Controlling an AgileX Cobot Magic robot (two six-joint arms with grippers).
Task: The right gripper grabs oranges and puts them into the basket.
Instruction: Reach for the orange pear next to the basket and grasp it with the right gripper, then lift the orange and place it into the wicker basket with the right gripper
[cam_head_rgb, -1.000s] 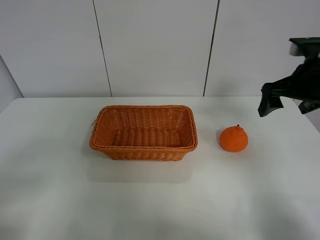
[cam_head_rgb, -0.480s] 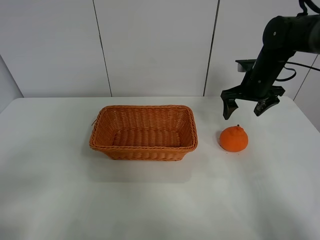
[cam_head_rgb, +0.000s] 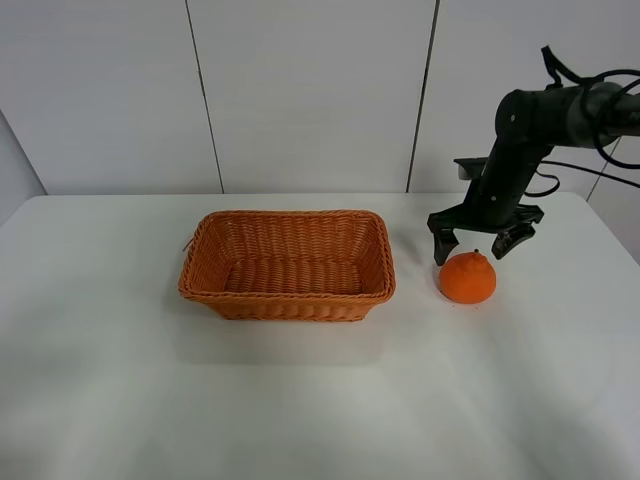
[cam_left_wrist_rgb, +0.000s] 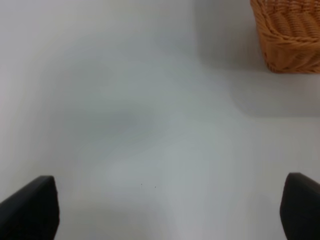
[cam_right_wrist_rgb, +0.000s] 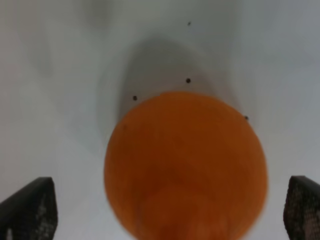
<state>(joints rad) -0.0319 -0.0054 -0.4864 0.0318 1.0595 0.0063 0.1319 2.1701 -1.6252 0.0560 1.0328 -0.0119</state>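
resting on the white table (cam_head_rgb: 300, 400), the round bright orange fruit (cam_head_rgb: 467, 280) shows a bumpy knob and dark stem on top; the black two-fingered right gripper (cam_head_rgb: 473, 250) hovers just above it, jaws spread wide, gripping nothing. the rectangular orange-brown wicker basket (cam_head_rgb: 288, 305) stands nearby, apart from the fruit.

White table (cam_head_rgb: 300, 400) before a pale wall (cam_head_rgb: 300, 90) with dark seams

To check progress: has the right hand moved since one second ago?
Yes. The right hand has come left and down, from the right edge to just above the orange.
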